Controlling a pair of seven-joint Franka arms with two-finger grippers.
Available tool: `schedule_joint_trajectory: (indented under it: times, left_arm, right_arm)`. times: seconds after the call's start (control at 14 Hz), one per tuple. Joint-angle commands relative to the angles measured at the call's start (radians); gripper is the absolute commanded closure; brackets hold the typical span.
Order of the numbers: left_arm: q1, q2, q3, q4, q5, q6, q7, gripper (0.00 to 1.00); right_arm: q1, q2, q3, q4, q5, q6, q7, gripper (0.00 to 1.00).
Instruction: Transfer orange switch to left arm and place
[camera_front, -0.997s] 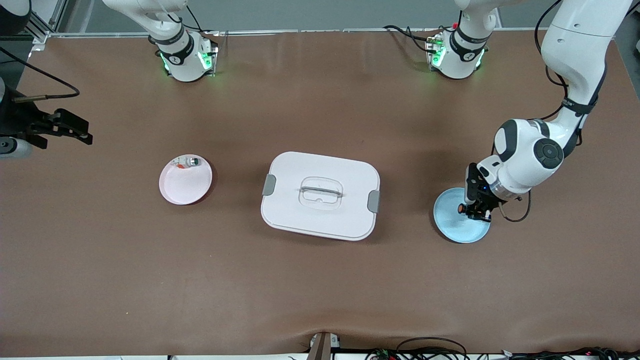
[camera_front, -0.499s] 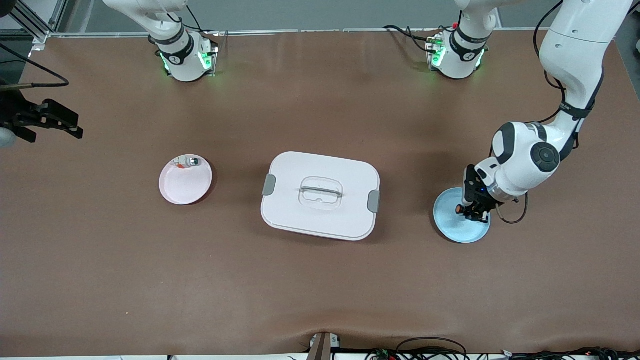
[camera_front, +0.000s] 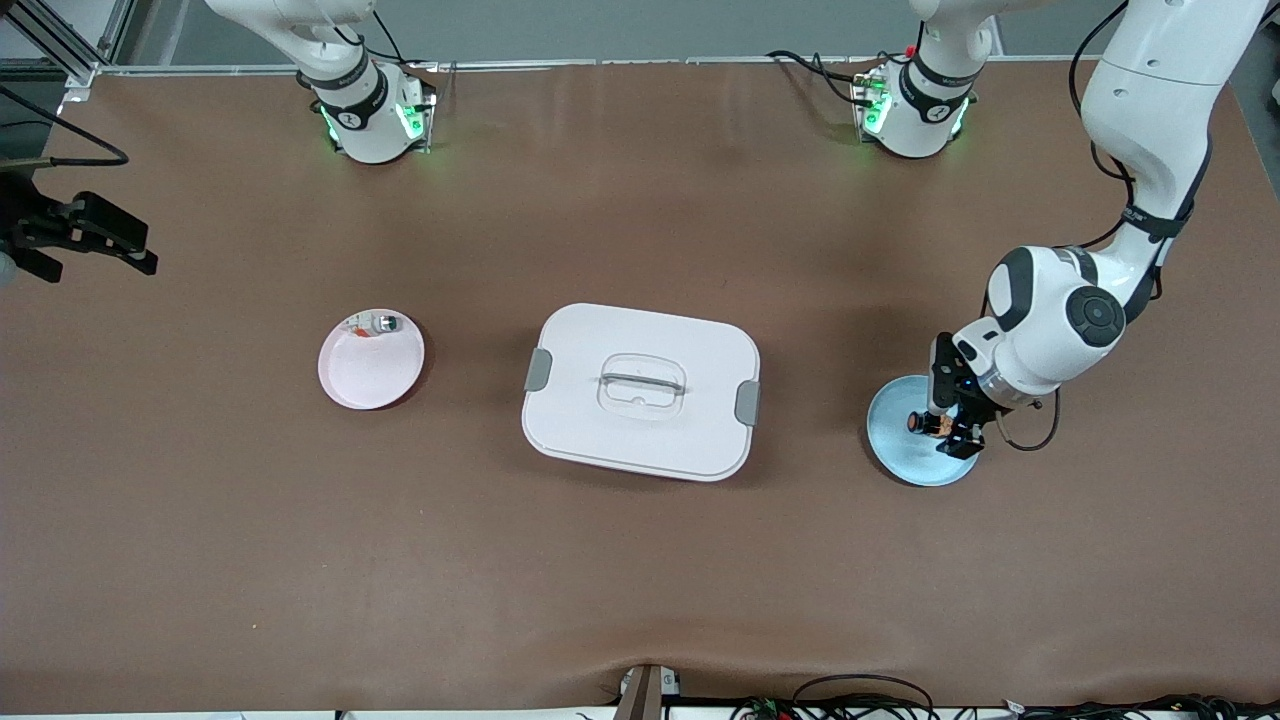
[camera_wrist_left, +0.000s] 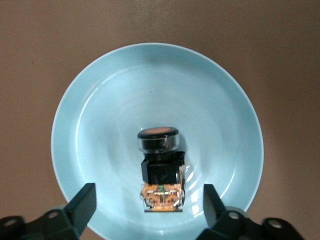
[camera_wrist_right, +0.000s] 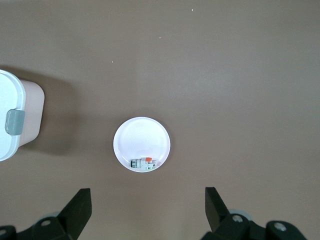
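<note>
The orange switch (camera_front: 922, 423) lies on the blue plate (camera_front: 905, 455) toward the left arm's end of the table. In the left wrist view it (camera_wrist_left: 160, 170) is a black block with an orange round button and orange markings. My left gripper (camera_front: 948, 425) is low over the plate, open, its fingers well apart on either side of the switch (camera_wrist_left: 149, 196) without touching it. My right gripper (camera_front: 140, 250) hangs open and empty (camera_wrist_right: 147, 200) at the right arm's end of the table. The white box (camera_front: 640, 390) stands mid-table.
A pink plate (camera_front: 372, 370) lies between the box and the right arm's end, with a small silver-grey part (camera_front: 378, 323) at its rim; both show in the right wrist view (camera_wrist_right: 144, 162). A corner of the box (camera_wrist_right: 10, 120) also shows there.
My right gripper has drawn back toward the right arm's end of the table. My left gripper has shifted slightly over the blue plate, staying around the switch.
</note>
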Motion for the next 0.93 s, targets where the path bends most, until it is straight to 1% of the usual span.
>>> schedule_joint_trajectory:
  times: [0.0,0.28,0.43,0.57,0.71,0.85]
  left_arm:
    - [0.002,-0.083,-0.002,0.027,0.026,-0.136,-0.086,0.0]
    - [0.0,-0.122,-0.008,0.175,0.026,-0.403,-0.198,0.0]
    - [-0.001,-0.146,-0.009,0.226,0.026,-0.509,-0.276,0.0]
    - [-0.003,-0.194,-0.011,0.243,0.026,-0.579,-0.385,0.0]
    - [-0.006,-0.261,-0.011,0.242,0.026,-0.64,-0.534,0.0]
    - [-0.006,-0.324,-0.026,0.242,0.025,-0.71,-0.705,0.0]
  right_arm:
    - [-0.018,-0.012,0.008,0.007,0.003,-0.015,-0.001,0.0]
    - [-0.018,-0.013,0.007,0.005,0.002,-0.029,0.006,0.0]
    - [-0.029,-0.013,0.005,0.005,0.015,-0.026,0.063,0.0]
    - [-0.032,-0.013,0.008,0.005,0.017,-0.026,0.114,0.0]
    - [-0.032,-0.013,0.01,0.005,0.018,-0.028,0.118,0.0]
    - [-0.034,-0.015,0.007,0.005,0.046,-0.028,0.117,0.0]
